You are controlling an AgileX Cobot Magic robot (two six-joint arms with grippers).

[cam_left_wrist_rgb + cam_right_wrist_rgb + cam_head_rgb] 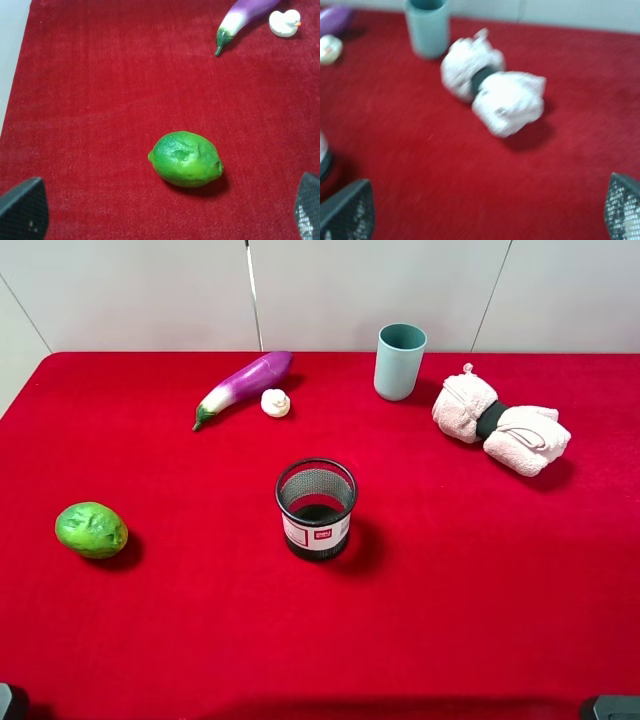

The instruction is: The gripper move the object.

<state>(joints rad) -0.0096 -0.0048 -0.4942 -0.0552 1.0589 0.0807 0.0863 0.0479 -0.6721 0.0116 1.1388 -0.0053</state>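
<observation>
The object (275, 403) is a small cream-white lump lying on the red cloth right beside the purple eggplant (245, 386), at the table's far side. It also shows in the left wrist view as the object (284, 23) and, blurred, in the right wrist view as the object (330, 49). My left gripper (165, 220) is open and holds nothing, hovering near the green fruit (186, 159), far from the object. My right gripper (485, 215) is open too, with nothing in it, facing the pink towel roll (492, 95).
A black mesh cup (316, 507) stands mid-table. A teal cup (400, 361) is at the back, the pink towel (500, 425) to its right, the green fruit (91, 530) at the left. Dark arm parts (610, 707) show at the bottom corners.
</observation>
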